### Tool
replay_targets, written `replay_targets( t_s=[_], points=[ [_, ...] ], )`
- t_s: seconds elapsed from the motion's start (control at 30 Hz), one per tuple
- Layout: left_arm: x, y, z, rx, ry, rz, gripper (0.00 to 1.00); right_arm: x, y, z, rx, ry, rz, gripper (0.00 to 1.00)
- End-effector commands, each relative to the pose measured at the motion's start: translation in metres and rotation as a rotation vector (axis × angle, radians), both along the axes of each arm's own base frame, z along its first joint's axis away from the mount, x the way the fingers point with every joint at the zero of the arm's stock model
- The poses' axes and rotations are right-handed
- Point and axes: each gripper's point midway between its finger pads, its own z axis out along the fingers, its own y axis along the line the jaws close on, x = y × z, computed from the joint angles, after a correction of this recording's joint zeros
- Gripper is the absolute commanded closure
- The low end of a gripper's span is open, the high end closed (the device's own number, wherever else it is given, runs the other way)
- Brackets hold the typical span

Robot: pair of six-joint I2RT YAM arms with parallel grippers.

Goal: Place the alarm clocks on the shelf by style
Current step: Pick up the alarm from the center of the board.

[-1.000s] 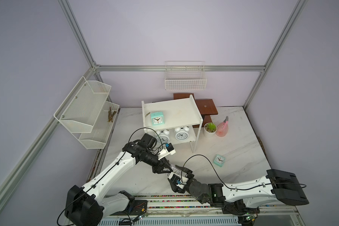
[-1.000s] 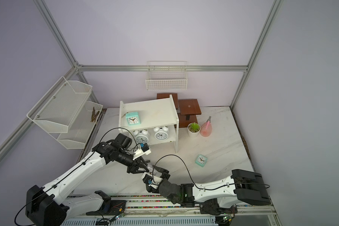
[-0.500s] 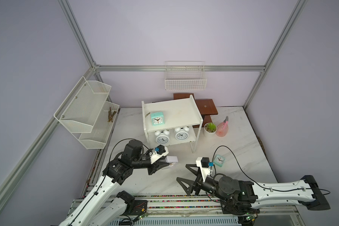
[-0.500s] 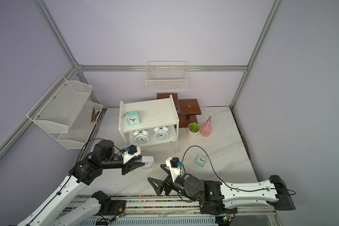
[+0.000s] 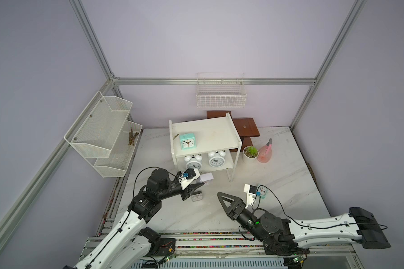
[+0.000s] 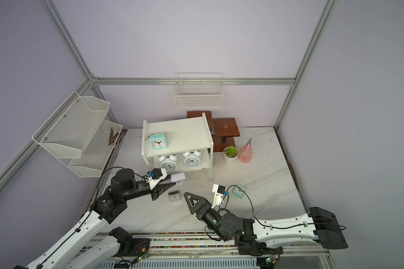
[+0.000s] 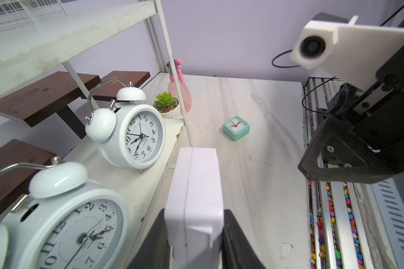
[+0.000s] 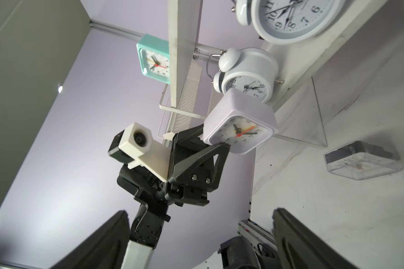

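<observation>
My left gripper (image 5: 202,184) is shut on a white square clock (image 5: 206,178), its fingers (image 7: 233,233) pressing both sides just in front of the shelf's (image 5: 210,130) lower tier. A mint clock (image 5: 188,141) stands on the top tier. Two twin-bell clocks (image 5: 193,161) (image 5: 216,159) stand on the lower tier. On the table lie a dark-framed clock (image 5: 197,196), face up, and another mint clock (image 5: 262,191). My right gripper (image 5: 221,198) is open and empty, high over the table right of the dark-framed clock, its fingers (image 8: 296,237) far apart.
A potted succulent (image 5: 250,153) and a pink spray bottle (image 5: 265,153) stand right of the shelf. Brown wooden steps (image 5: 245,128) sit behind it. A mesh rack (image 5: 103,132) hangs on the left wall and a wire basket (image 5: 221,94) on the back wall.
A second ago both grippers met at the white clock near the table's front. The right gripper opened and drew back to the right. The left gripper carried the clock toward the shelf.
</observation>
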Motion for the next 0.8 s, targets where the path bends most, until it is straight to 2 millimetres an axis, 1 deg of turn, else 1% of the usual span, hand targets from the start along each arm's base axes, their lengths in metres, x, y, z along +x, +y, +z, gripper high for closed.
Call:
replay_targets(
  t_s=[0.0,0.23,0.33,0.43,0.57,0.77],
  points=[
    [-0.001,-0.002,0.028,-0.075,-0.075,-0.011,1.00,0.013,-0.013,0.006,0.262,0.144,-0.075,0.01],
    [-0.010,-0.007,0.028,-0.087,-0.059,-0.066,1.00,0.021,-0.004,0.005,0.416,0.137,-0.100,0.01],
    [-0.014,-0.007,0.027,-0.087,-0.056,-0.079,1.00,0.023,-0.003,0.013,0.464,0.092,-0.102,0.02],
    [-0.017,-0.008,0.026,-0.086,-0.045,-0.095,1.00,0.025,0.004,0.018,0.475,0.061,-0.095,0.02],
    [-0.019,-0.009,0.025,-0.088,-0.039,-0.108,1.00,0.032,0.019,0.013,0.462,0.079,-0.080,0.04],
    [-0.022,-0.011,0.024,-0.088,-0.034,-0.121,1.00,0.043,0.028,0.008,0.477,0.088,-0.080,0.08]
  ],
)
